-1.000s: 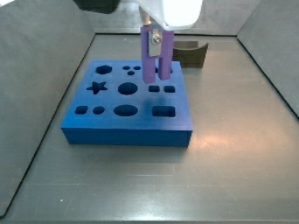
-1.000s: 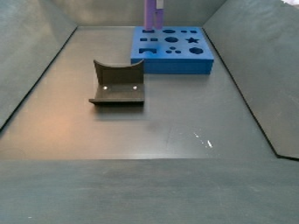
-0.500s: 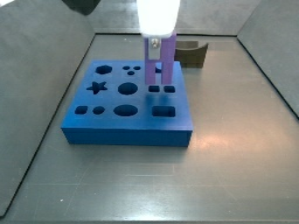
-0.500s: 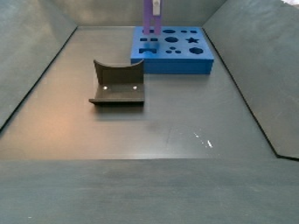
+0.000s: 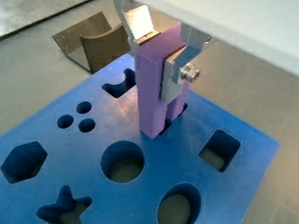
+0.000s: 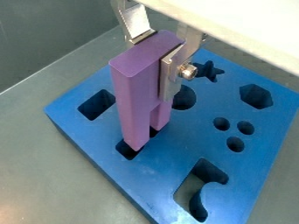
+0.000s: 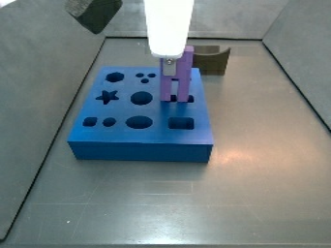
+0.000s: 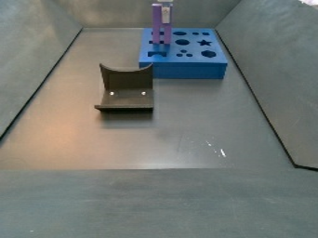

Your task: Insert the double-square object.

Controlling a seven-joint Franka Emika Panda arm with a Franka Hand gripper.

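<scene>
— Where does the double-square object (image 5: 156,87) stand relative to the blue block (image 5: 228,197)?

— Upright over it, with its lower end at the mouth of a paired-square hole near the block's edge. In both wrist views the foot of the peg looks just short of entering, though I can't tell by how much. Its whole length is clearly above the block's top face.

— And the gripper (image 6: 162,63)?

— Directly above the block, pinching the peg near its upper end. The silver fingers (image 5: 184,66) press on opposite faces, so the grip looks firm.

— Which step is this, then?

— I judge it to be the lining-up for the insertion: alignment looks nearly done and the seating has not begun. In a side view the double-square object (image 7: 181,75) stands over the block's right side, below the gripper (image 7: 173,60), and looks about vertical.

— What does the next move call for?

— A small sideways shift to line it up with the holes, then a straight downward push, keeping the peg vertical so its two squares don't bind on the hole's edges. The gripper should let go only once the peg sits low in the block.

— Anything else near the block?

— A dark curved block (image 8: 125,89) rests on the surface (image 8: 187,139), close to the blue block (image 8: 187,63) but out of the way.
</scene>
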